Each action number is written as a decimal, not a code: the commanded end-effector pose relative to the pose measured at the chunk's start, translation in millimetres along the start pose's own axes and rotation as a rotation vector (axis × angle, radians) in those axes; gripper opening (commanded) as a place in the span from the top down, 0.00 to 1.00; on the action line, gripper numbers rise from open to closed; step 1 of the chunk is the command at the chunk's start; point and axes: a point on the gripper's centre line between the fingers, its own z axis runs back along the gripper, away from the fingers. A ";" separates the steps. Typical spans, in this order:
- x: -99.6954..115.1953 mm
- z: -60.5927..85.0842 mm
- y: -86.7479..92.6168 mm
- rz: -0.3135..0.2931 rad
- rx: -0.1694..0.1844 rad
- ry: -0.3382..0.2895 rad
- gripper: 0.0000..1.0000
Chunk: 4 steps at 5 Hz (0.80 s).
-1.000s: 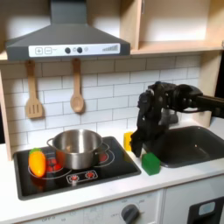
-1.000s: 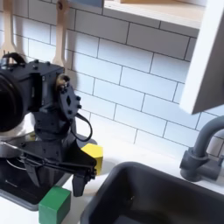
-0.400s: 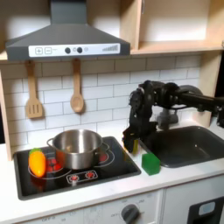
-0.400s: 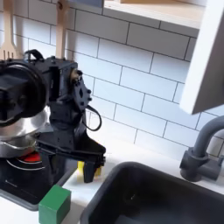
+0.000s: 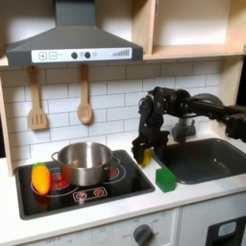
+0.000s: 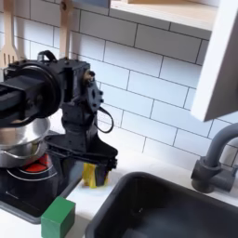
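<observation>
We saw the black gripper [image 6: 90, 173] down over the small yellow block [image 6: 91, 176] between stove [image 5: 123, 183] and sink [image 6: 177, 209], jaws apparently pinching it, green cube [image 6: 58, 217] nearby.

Arm reaches in from first exterior view's right; gripper [image 5: 143, 153] points down, jaws' state unclear.

The gripper [image 6: 90, 167] looked matt black plastic, with dull metal joints. The yellow block [image 6: 90, 176] beneath it showed a smooth, faintly glossy plastic face; the green block [image 5: 165, 179] looked matt. The pot [image 5: 85, 161] was brushed, shiny metal, the stove top [image 5: 115, 187] glossy black. The sink [image 6: 167, 206] looked dark, smooth plastic, and the hanging spoons [image 5: 85, 106] were bare wood.
</observation>
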 end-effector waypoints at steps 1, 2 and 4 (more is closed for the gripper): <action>13.4 -5.9 -12.2 0.007 -0.006 -0.003 0.00; 17.6 -11.1 -14.7 0.004 -0.002 0.001 0.00; 20.9 -14.0 -13.3 0.017 0.006 0.009 0.00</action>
